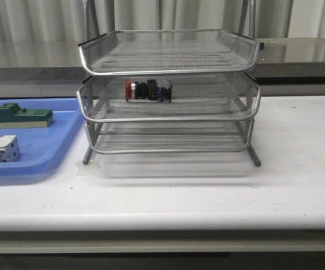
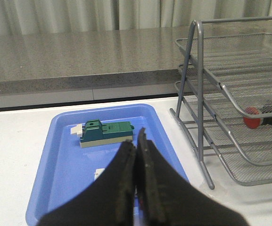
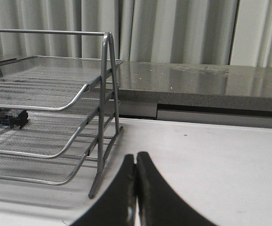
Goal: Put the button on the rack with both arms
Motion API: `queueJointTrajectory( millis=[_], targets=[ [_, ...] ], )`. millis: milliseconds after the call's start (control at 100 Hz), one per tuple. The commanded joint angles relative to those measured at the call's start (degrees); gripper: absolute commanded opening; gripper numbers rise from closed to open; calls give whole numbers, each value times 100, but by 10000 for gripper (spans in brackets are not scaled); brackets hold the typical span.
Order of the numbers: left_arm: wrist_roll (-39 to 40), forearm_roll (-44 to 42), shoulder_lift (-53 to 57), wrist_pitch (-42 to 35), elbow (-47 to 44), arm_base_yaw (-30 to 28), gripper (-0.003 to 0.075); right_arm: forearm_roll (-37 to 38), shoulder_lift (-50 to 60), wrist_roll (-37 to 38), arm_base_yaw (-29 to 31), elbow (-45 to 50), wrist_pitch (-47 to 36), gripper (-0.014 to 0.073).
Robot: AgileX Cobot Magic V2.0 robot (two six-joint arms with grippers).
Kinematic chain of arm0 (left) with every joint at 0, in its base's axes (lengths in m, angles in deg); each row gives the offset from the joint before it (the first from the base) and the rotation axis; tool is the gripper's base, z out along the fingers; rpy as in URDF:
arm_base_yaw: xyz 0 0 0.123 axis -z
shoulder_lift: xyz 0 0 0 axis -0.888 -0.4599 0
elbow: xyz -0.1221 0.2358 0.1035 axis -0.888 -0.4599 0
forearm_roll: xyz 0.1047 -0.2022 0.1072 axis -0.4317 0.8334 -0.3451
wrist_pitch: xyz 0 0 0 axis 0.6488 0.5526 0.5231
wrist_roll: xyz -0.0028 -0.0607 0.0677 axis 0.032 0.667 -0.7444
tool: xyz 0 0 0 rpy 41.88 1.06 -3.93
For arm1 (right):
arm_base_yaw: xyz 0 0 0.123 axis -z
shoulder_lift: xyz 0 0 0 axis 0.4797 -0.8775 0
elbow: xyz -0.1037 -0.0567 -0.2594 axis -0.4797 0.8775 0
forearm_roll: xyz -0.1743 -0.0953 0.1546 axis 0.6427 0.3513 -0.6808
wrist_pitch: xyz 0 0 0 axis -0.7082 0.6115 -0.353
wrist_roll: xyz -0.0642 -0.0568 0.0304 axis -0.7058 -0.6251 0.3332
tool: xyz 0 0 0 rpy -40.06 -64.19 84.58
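Note:
The button (image 1: 147, 90), red-capped with a black body and blue rear block, lies on its side in the middle tier of the silver wire-mesh rack (image 1: 168, 115). Both wrist views show it there too, the button (image 2: 263, 116) through the mesh and the button (image 3: 6, 117) at the rack's (image 3: 103, 113) far side. My left gripper (image 2: 136, 141) hangs shut and empty over the blue tray, apart from the rack (image 2: 230, 94). Over the bare white table beside the rack, my right gripper (image 3: 136, 157) is shut with nothing in it. Neither arm appears in the front view.
A flat blue tray (image 1: 49, 160) sits left of the rack and holds a green-topped block (image 1: 21, 116) and a white circuit breaker (image 1: 0, 149). A grey counter ledge (image 1: 297, 59) runs behind the table. White tabletop (image 1: 297, 146) extends to the right of the rack.

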Motion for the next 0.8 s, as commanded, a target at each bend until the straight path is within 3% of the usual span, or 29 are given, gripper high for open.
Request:
queueJointTrajectory(
  millis=[0,220,440,790],
  targets=[
    [35,99,-35,-372,170,-16,-20,3,114,-3,30,-98,-434,-60],
    [176,-289,-35,-396,170,-16,-20,3,114,-3,30,-98,-434,-60],
    [2922,-2750,101,-376,80,-16,-20,3,114,-3,30,-98,-434,-60],
    [4606,-4435,920,-512,-527,34,-20,3,114,-3,30,-98,-434,-60]
  ],
)
